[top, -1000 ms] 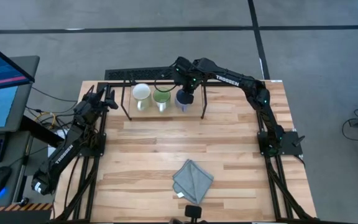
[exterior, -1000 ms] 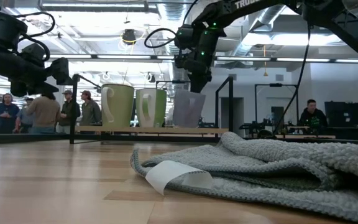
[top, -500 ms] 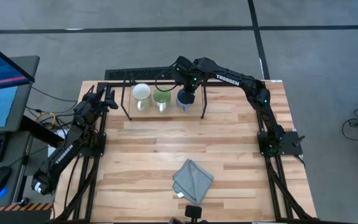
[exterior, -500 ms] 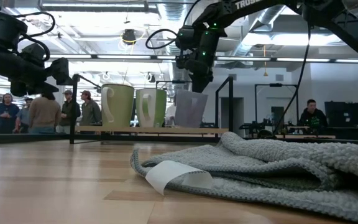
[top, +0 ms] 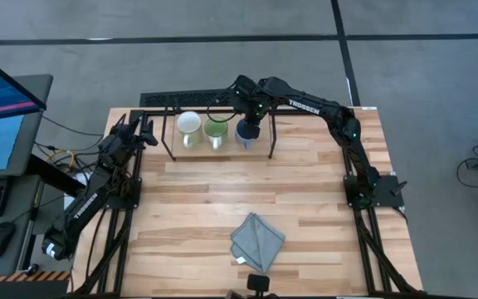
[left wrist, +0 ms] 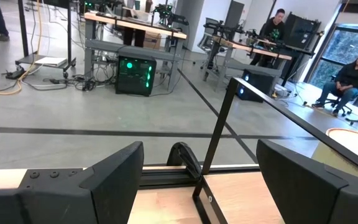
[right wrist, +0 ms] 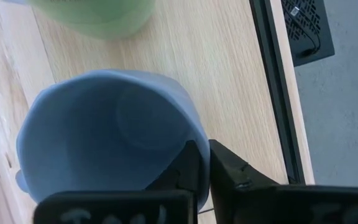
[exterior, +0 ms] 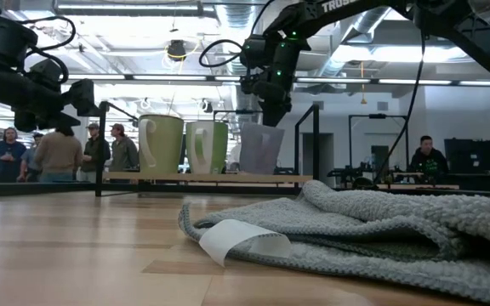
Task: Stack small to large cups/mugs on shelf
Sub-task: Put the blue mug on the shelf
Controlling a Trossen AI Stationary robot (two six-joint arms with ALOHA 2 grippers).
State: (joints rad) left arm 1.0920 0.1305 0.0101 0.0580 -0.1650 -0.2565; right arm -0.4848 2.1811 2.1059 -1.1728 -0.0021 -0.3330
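On the shelf (top: pixel 222 148), a low light board in a thin black frame toward twelve o'clock on the table (top: pixel 222 208), three mugs stand upright in a row, mouths up, long axes vertical. From nine o'clock toward three along the board they run white mug (top: pixel 188 124), green mug (top: pixel 216 130), blue mug (top: pixel 245 133). The row itself lies along the nine-to-three line. In the low view the white mug's handle shows on the side facing six o'clock; the green mug's handle shows the same way.

The right gripper (top: pixel 254 124) reaches in from the three o'clock side and stands over the blue mug's rim at its twelve o'clock edge. In the right wrist view its two dark fingers (right wrist: pixel 229 171) pinch the mug's thin wall, one inside and one outside, with only a narrow slit between them, possibly just beginning to loosen.

The left gripper (top: pixel 143 129) hangs in the air at the nine o'clock end of the shelf, jaws spread wide, holding nothing.

White lettering "TROSSEN" reads along the right arm's link in the high view. A folded grey cloth (top: pixel 257 239) with a pale tag lies near six o'clock. People (exterior: pixel 58 151) stand in the room beyond.
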